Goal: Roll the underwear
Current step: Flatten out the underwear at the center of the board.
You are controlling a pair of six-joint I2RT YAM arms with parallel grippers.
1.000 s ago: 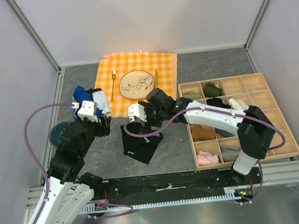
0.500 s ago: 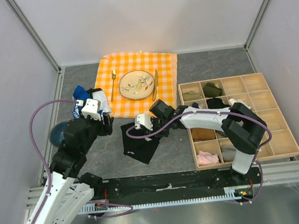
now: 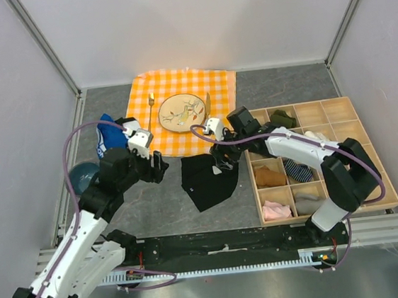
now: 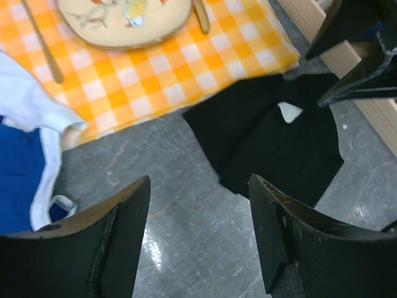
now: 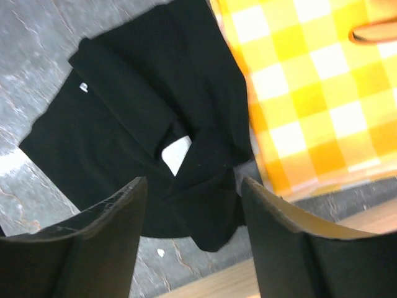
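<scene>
Grey, stone-patterned worktop [image 3: 156, 212], walled in by pale panels on three sides.

- Underwear [image 3: 208, 180]: found lying on the bare worktop, loosely spread and creased, with one flap folded over itself. A small white label is exposed near the middle (seen in both wrist views). The far edge of the garment is seen just at the near hem of the orange checked cloth [image 3: 218, 90]; whether it overlaps the hem cannot be told from above. The wooden compartment tray [image 3: 340, 111] is set just to its right.
- Right end effector [image 3: 220, 162]: held above the far right part of the underwear, jaws spread wide, nothing pinched between them. In the right wrist view the black fabric is framed between both fingers [image 5: 111, 230], with the checked cloth at the upper right.
- Left end effector [image 3: 160, 169]: held over bare worktop just left of the underwear, jaws likewise apart and nothing held. The near corner of the black fabric is seen beyond its fingertips.
- Blue garment [image 3: 112, 135] with white trim: bunched at the left edge of the checked cloth, well apart from the underwear.
- Plate [image 3: 182, 112]: set on the cloth, with a fork [image 3: 151, 111] to its left and a knife [image 3: 207, 105] to its right.
- Several tray compartments are filled with small folded fabrics (colours mixed).
</scene>
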